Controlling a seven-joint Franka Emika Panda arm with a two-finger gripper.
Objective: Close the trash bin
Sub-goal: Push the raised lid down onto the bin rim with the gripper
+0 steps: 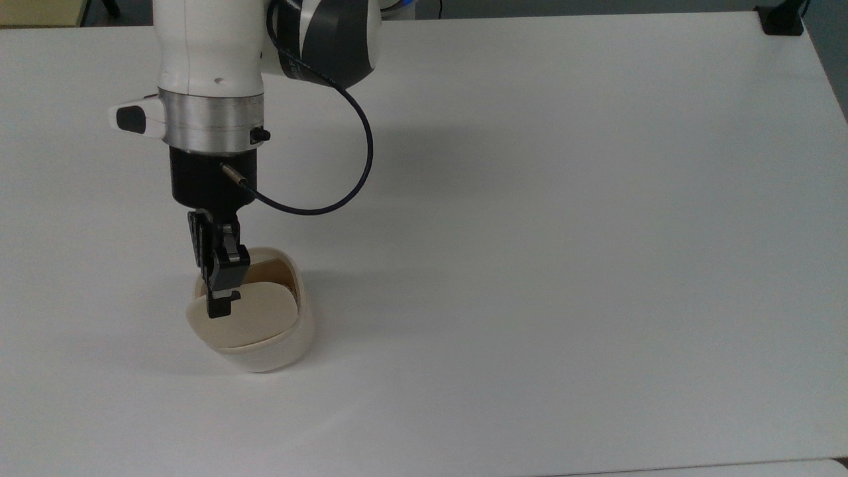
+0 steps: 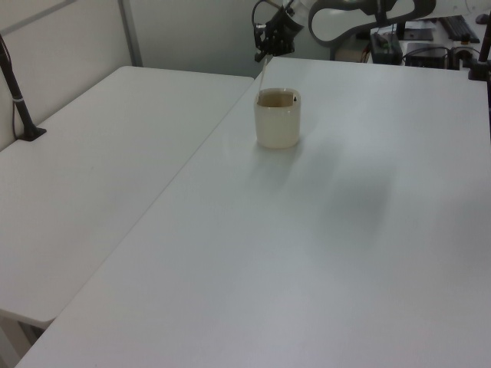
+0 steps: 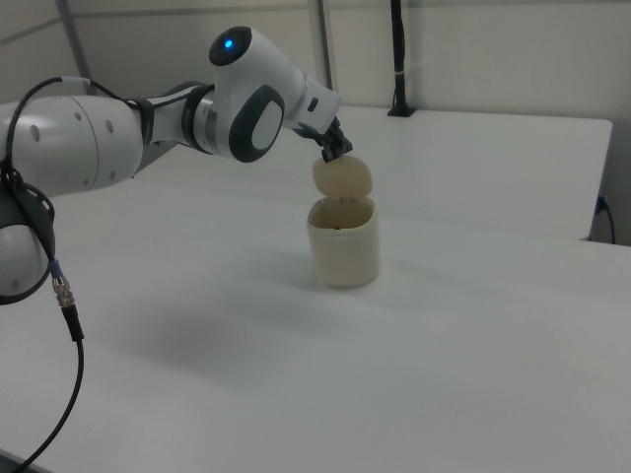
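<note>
On the top view's left, we see the white arm reaching down from the upper edge, a black cable looping off its wrist toward the top view's right. Below it hangs our hand, its two dark fingers pressed together with nothing between them, their tips at the upper edge of the lid.

The trash bin stands on the white counter in the lower left part of the top view, near that counter's left and front edges but not at either one. It is upright, cream-coloured, with rounded corners. Its lid is raised, hinged at one side and standing close to vertical; in the right view the lid rises above the bin with the hand at its top edge, and in the left view it shows as a thin upright sliver on the left view's left side of the bin, under the hand. The brownish inside is open to view.

To the top view's right of the bin, the counter runs bare to its far edge, where a dark clamp sits at the corner. In the left view a second white counter adjoins on the left view's left.
</note>
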